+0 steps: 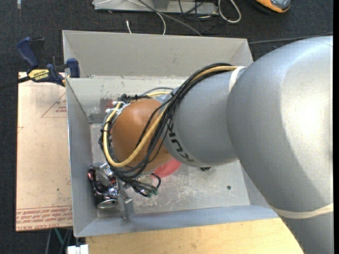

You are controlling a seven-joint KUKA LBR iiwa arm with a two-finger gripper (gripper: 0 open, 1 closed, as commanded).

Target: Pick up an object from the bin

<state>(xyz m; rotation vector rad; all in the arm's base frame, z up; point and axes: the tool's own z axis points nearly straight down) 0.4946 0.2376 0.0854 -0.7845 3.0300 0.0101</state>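
Note:
My gripper [123,204] is low in the bin's near left corner, close to the floor and the left wall. A pink-red rounded thing [170,167] lies on the bin floor to its right, half hidden under the arm. Whether anything sits in the gripper is hidden.
The arm, with its orange dome and yellow and black cables, covers the middle and left of the bin. A small dark thing [205,168] peeks out under the arm near the bin's middle. Bare scuffed floor shows along the near right.

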